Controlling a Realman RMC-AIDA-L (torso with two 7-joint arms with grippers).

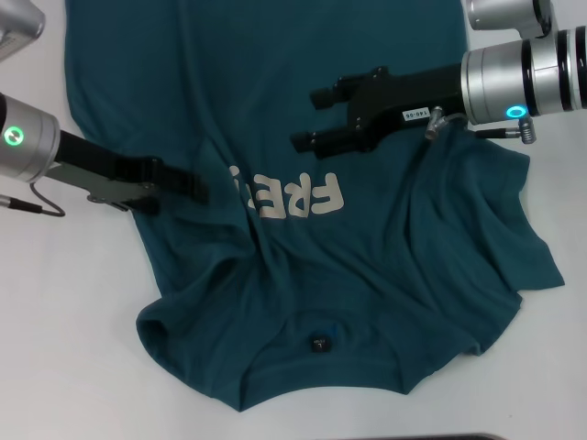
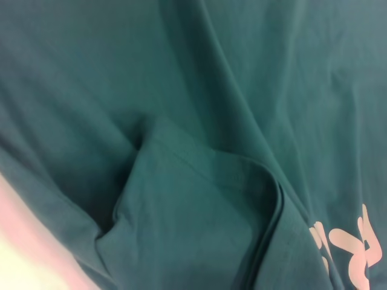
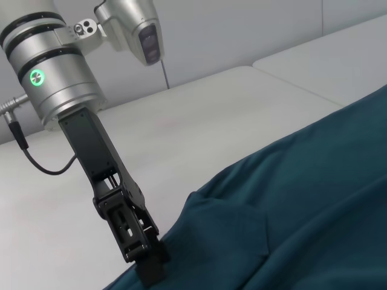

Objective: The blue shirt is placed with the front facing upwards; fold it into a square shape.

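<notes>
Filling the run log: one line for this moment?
left claw: open over blue shirt | right claw: open above shirt | fold: unfinished

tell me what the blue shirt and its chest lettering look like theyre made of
The blue shirt: soft matte knit fabric, probably cotton jersey; it drapes and rumples into rounded folds with no sheen. The lettering: pale cream, flat and opaque with crisp edges, likely a printed or heat-pressed layer rather than stitching, though that is uncertain.
</notes>
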